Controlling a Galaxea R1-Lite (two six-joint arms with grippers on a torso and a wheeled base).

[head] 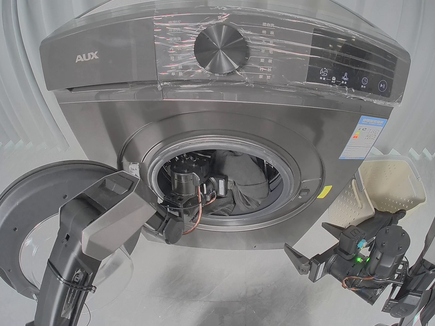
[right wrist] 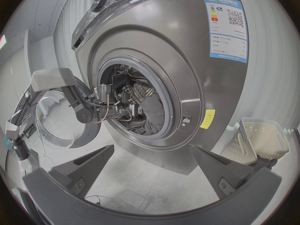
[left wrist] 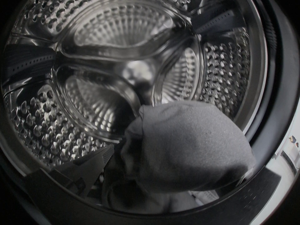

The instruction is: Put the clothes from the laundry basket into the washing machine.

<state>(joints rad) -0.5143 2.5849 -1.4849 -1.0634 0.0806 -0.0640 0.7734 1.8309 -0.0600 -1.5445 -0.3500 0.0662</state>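
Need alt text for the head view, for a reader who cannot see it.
The left gripper is inside the open washing machine drum, beside a dark grey garment lying there. The right gripper hangs open in front of the machine, near the cream laundry basket.

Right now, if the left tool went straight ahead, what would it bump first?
Probably the grey cloth, bunched right in front of the left tool inside the drum; depth is unclear.
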